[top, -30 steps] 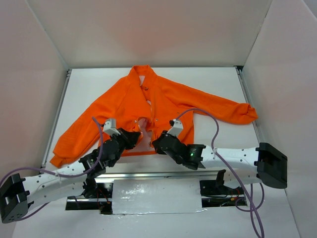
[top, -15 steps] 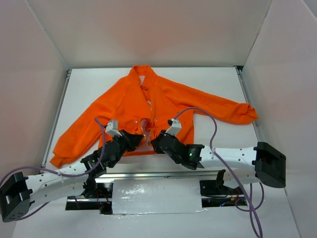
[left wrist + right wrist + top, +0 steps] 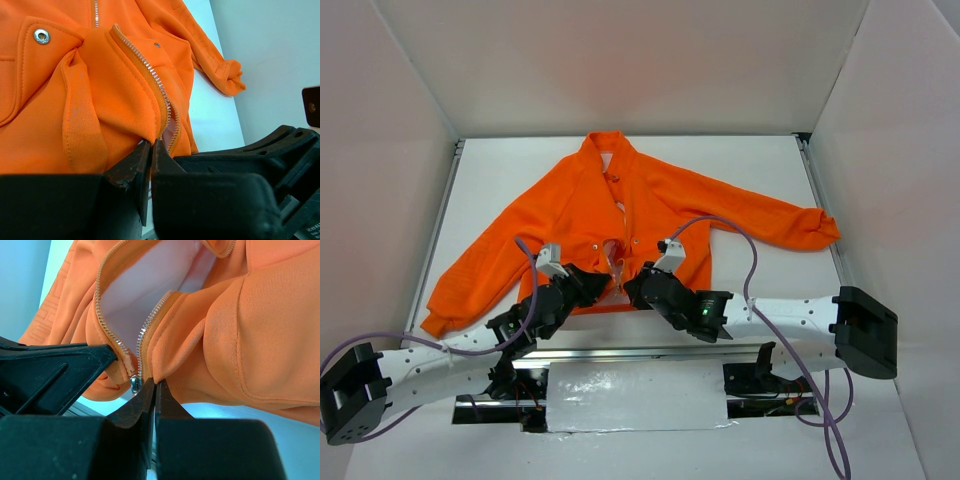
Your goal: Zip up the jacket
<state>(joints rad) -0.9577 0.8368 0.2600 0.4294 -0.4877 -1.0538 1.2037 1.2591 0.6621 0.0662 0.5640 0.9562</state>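
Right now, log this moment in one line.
left gripper: shut on jacket hem by zipper | right gripper: shut on hem across the gap | zipper: halves apart at bottom

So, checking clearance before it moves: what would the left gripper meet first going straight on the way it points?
The jacket itself: the left gripper is shut on its hem beside the zipper, so going on would probably push into the bunched fabric ahead.
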